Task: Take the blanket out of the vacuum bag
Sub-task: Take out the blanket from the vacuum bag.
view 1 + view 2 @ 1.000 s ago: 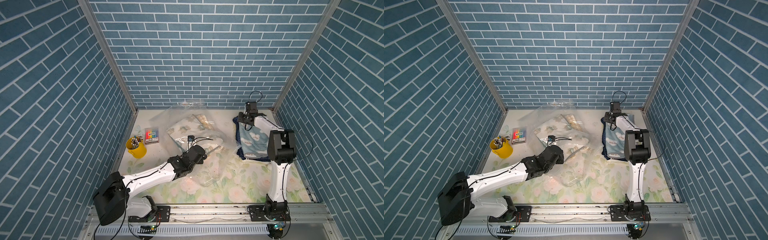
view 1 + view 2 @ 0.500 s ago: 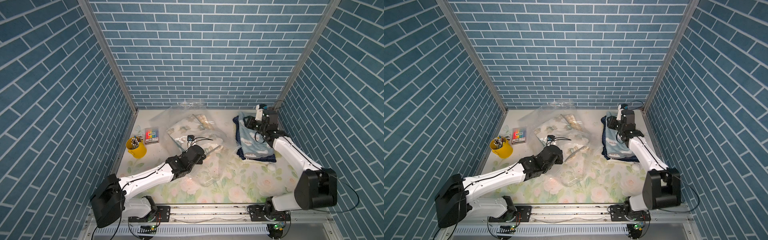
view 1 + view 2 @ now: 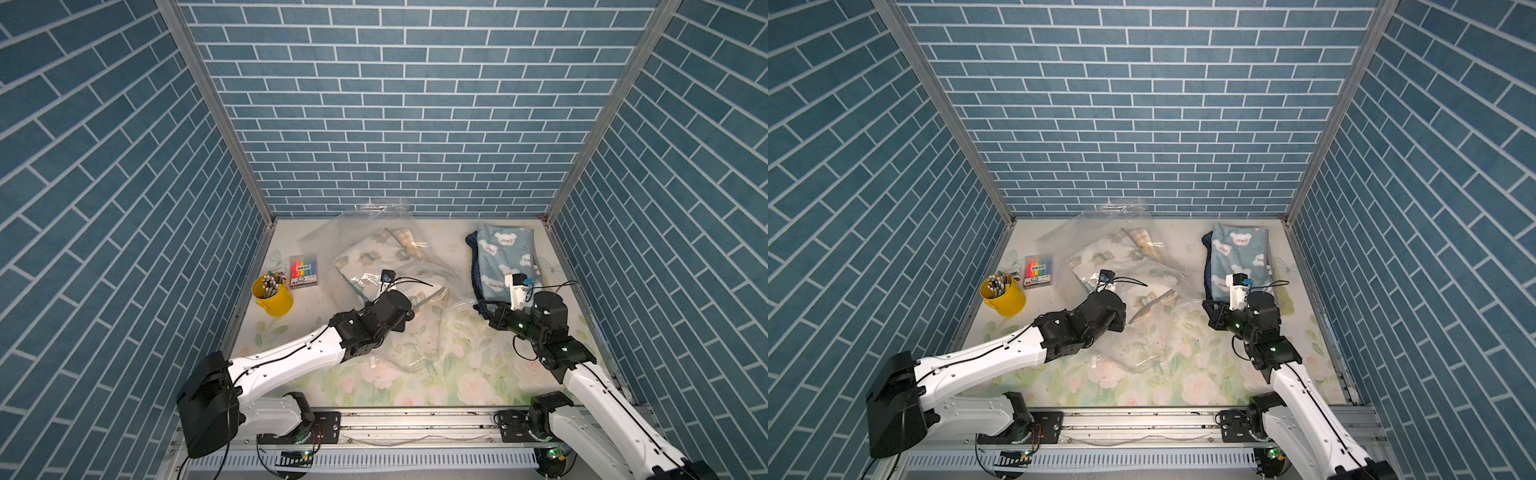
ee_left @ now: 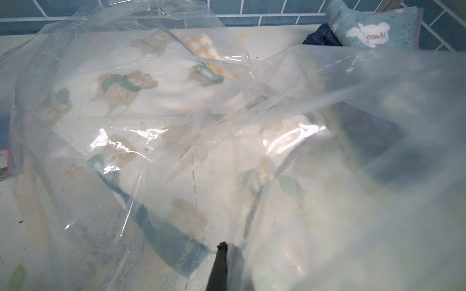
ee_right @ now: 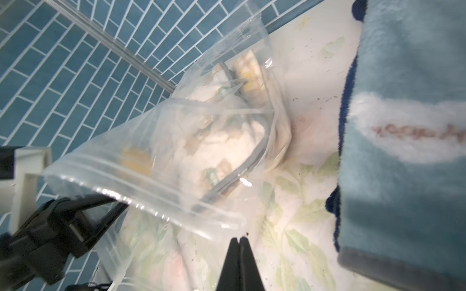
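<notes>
Both top views look steeply down from high above the front rail (image 3: 415,428) toward the back wall (image 3: 395,104), taking in the whole floral table (image 3: 457,374). The left wrist camera sits close against the vacuum bag (image 4: 151,126), facing about 1 o'clock. The right wrist camera, low over the table, faces about 10 o'clock. Both wrist views share the bag and the blue bear blanket (image 5: 403,100).

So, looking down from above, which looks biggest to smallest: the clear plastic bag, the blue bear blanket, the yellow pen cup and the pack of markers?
In a top view:
1. vacuum bag
2. blue bear blanket
3 and 4. yellow pen cup and marker pack look nearly alike; the cup is perhaps slightly larger.
</notes>
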